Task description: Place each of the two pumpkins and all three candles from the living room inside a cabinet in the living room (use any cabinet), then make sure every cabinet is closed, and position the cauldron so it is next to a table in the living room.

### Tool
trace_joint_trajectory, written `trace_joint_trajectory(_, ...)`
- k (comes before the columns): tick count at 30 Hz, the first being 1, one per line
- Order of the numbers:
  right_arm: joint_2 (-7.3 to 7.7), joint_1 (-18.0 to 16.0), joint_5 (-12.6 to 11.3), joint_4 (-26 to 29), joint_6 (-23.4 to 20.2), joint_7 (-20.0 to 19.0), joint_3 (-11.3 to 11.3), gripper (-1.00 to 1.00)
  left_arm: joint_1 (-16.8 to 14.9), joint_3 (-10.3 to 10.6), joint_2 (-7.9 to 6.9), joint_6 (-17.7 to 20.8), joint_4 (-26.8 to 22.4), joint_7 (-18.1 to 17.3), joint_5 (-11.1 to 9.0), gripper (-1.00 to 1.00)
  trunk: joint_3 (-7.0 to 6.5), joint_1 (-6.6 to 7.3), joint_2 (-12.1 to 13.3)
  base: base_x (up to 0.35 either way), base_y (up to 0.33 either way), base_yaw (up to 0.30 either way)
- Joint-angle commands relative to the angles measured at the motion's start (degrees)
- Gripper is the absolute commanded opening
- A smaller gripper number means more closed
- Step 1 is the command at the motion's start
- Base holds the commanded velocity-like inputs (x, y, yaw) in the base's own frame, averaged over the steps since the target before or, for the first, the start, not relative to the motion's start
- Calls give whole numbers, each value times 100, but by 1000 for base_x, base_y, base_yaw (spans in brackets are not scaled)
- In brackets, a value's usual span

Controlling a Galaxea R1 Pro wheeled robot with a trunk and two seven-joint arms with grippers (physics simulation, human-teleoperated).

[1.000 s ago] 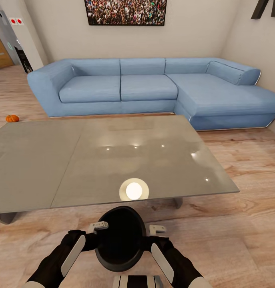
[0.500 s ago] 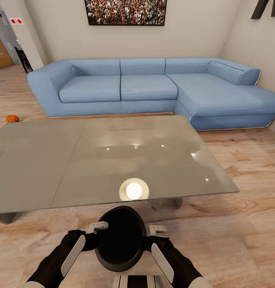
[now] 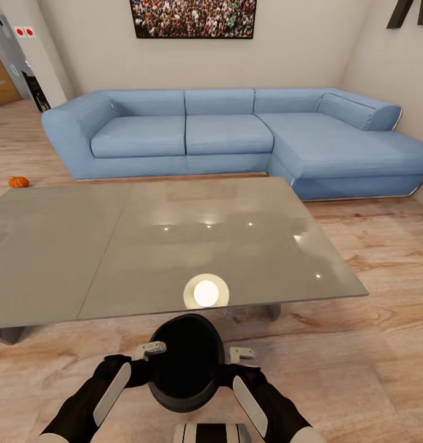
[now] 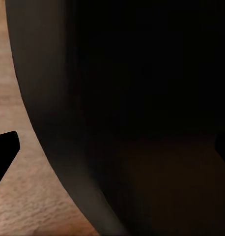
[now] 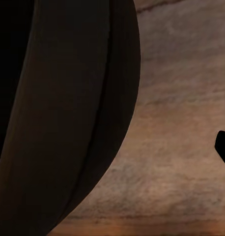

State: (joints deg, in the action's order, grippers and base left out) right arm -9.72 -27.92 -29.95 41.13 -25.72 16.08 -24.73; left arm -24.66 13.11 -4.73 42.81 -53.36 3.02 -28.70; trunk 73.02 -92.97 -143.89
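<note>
**Cauldron held near the table edge**

I press the cauldron (image 3: 185,363) between my left gripper (image 3: 151,348) and right gripper (image 3: 242,353), near the tabletop (image 3: 112,246) edge. Finger spread: cannot tell. Uneven pressure could tip it. A pumpkin (image 3: 18,182) lies far left.

Both forearms matte black, rounded, each with a long pale grey-white oval panel on the upper face: left arm (image 3: 97,397), right arm (image 3: 260,403). Light grey blocky gripper parts sit at the wrists, left gripper (image 3: 151,349) with small dark marks on top, right gripper (image 3: 242,354) plain grey. Trunk top (image 3: 211,432) at the frame's lower edge is white-grey with black stripes; wrist views show just black finger tips (image 4: 4,147).
</note>
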Motion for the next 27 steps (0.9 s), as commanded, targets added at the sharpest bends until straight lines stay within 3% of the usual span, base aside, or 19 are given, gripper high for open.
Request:
trace_joint_trajectory(1,5,-2,-46,6,-19,63,-23,100,-3,17,-5,17,-8,32,-39,100,5,1,-2,0,0,0)
trace_joint_trajectory(12,5,-2,-46,0,-21,62,-23,100,-2,16,-2,17,-8,32,-39,100,5,1,-2,0,0,0)
trace_joint_trajectory(27,5,-2,-46,0,-21,62,-22,100,-3,19,-2,17,-8,32,-39,100,-328,40,18,0,0,0)
